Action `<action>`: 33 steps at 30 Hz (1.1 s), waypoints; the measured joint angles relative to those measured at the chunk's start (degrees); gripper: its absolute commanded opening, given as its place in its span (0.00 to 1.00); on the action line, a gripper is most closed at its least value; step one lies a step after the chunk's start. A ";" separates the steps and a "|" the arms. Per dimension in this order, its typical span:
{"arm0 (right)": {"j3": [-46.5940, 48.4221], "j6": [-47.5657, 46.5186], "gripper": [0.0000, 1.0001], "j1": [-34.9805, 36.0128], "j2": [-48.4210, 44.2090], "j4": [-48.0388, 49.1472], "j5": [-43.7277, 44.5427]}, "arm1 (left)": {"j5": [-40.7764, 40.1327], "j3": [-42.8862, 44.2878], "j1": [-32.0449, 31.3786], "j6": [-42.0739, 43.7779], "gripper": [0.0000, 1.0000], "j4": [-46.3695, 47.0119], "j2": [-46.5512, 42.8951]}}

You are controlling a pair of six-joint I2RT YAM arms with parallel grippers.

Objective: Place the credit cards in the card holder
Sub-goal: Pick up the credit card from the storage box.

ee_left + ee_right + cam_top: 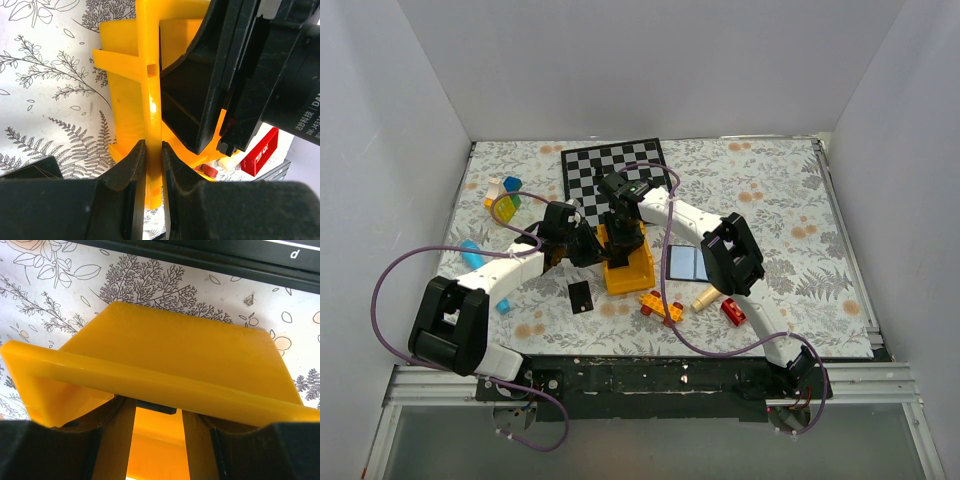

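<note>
A yellow bin [632, 276] stands mid-table. My left gripper [153, 150] is shut on its thin upright wall [149, 75]. My right gripper [623, 238] reaches down into the bin from behind. In the right wrist view its jaws stand apart under the bin's rim [175, 385], which hides the fingertips. A dark flat strip [156, 407] lies between the fingers, and I cannot tell whether they press on it. One black credit card [580, 296] lies flat on the cloth left of the bin. The card holder [685, 262] lies open, blue-grey side up, to the bin's right.
A chessboard [617, 170] lies behind the bin. Orange bricks [660, 307], a cream peg [705, 298] and a red block [733, 312] sit in front right. Coloured blocks [505, 195] are at the far left, and a blue piece [470, 255] lies by the left arm.
</note>
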 measured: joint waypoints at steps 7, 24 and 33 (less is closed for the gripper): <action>-0.26 -0.02 0.49 -0.04 -0.02 0.35 -1.11 | -0.13 0.00 0.00 -0.04 0.00 -0.02 0.00; -5.38 0.20 0.49 -0.33 -2.56 5.70 -2.47 | -0.17 0.00 0.02 0.00 0.00 0.09 0.00; -8.76 0.52 0.49 -0.55 -4.68 9.86 -4.28 | 0.17 -0.02 0.02 0.02 0.00 0.00 0.55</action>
